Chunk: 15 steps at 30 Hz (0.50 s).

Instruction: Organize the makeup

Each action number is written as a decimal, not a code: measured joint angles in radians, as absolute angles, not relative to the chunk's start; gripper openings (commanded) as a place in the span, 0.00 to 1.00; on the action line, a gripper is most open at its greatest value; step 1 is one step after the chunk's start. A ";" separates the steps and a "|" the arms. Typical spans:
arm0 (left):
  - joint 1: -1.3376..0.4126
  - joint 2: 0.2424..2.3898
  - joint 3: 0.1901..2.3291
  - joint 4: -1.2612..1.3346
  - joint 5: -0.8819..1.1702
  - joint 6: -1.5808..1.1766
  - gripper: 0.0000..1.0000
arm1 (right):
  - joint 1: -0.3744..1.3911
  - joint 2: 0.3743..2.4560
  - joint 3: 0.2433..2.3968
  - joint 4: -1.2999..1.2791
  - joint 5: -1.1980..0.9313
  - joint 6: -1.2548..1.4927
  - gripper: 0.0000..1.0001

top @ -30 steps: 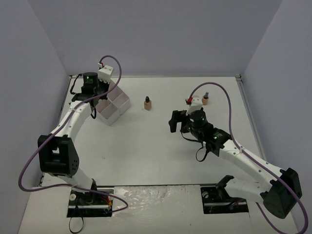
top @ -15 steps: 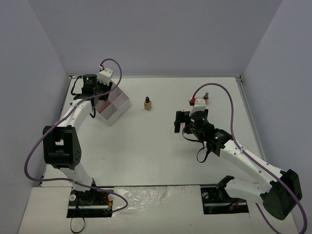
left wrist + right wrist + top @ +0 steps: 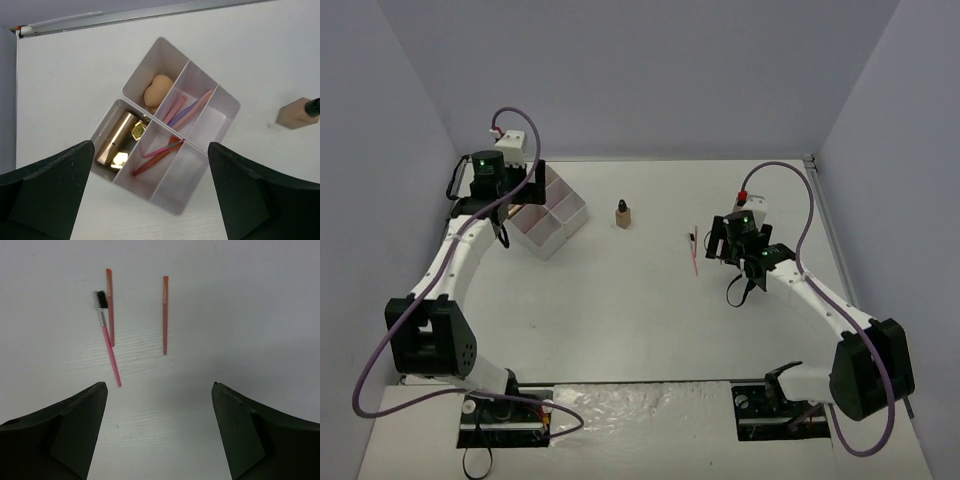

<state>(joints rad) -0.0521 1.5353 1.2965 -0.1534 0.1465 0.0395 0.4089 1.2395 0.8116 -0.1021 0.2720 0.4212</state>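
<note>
Plainly the right arm's pick: three sticks just ahead of its open jaws

Loose on the worktop [image 3: 620,320], between its middle and the right edge, lie a pink brush [image 3: 109,347], an orange stick [image 3: 109,290] and a red-pink stick [image 3: 164,315]. The right gripper [image 3: 159,387] hangs just short of their near ends, jaws spread wide and holding nothing. All three run lengthwise away from it, so their long axes cross the line between the jaws, and closing would pinch a stick across its thin width. The red-pink one sits nearly centred in the gap, apart from the other two, which lie close together by the brush head. I judge it the easier first grasp: forward and down.

The left gripper [image 3: 525,185] is well apart, released and empty above the white divided box [image 3: 220,112] near the far left corner. A sponge [image 3: 157,90], gold lipstick tubes [image 3: 116,142] and sorted sticks [image 3: 186,107] already lie in the box. A tan bottle [image 3: 622,212] stands alone toward the far edge, about midway across.
</note>
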 measured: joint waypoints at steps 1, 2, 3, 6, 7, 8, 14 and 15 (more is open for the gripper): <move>-0.052 1.507 1.300 -0.172 0.142 0.001 0.97 | 0.387 1.267 0.822 -0.104 0.266 0.424 0.72; -0.052 1.479 1.303 -0.192 0.138 -0.037 0.97 | 0.367 1.297 0.834 -0.105 0.259 0.427 0.69; -0.052 1.450 1.304 -0.211 0.135 -0.071 0.97 | 0.351 1.326 0.846 -0.105 0.252 0.428 0.67; -0.052 1.374 1.306 -0.268 0.134 -0.167 0.97 | 0.314 1.419 0.886 -0.109 0.237 0.431 0.59; -0.052 1.355 1.306 -0.287 0.136 -0.191 0.97 | 0.308 1.449 0.900 -0.110 0.234 0.431 0.56; -0.052 1.340 1.306 -0.305 0.140 -0.213 0.97 | 0.304 1.479 0.914 -0.112 0.231 0.431 0.52; -0.061 1.285 1.289 -0.422 0.174 -0.296 0.97 | 0.295 1.645 0.968 -0.086 0.199 0.433 0.37; -0.065 1.279 1.283 -0.440 0.179 -0.303 0.97 | 0.292 1.665 0.970 -0.082 0.192 0.432 0.35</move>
